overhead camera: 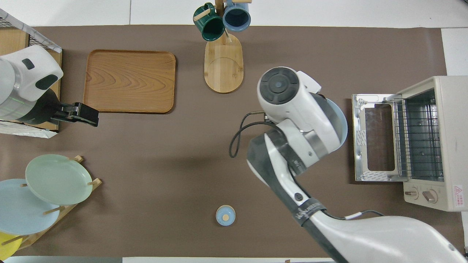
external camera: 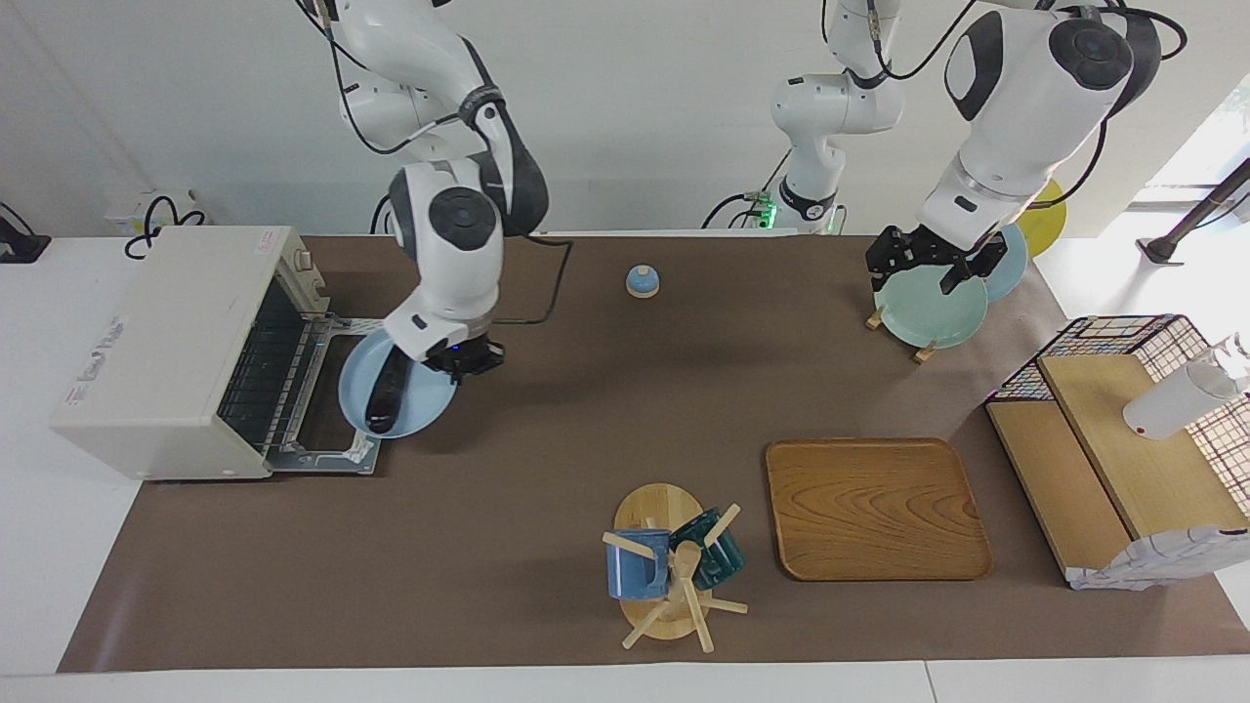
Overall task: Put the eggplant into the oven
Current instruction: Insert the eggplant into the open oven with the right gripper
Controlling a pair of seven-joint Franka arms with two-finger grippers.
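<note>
The dark purple eggplant lies on a light blue plate. My right gripper is shut on that plate's rim and holds it in the air at the edge of the oven's folded-down door. The off-white oven stands open at the right arm's end of the table, its wire rack showing. In the overhead view the right arm hides the eggplant; only the plate's edge shows beside the oven's door. My left gripper waits open, raised between the dish rack and the wooden tray.
A small blue bell sits near the robots. A mug tree and a wooden tray stand farther out. The dish rack with a green plate and a wire-and-wood rack fill the left arm's end.
</note>
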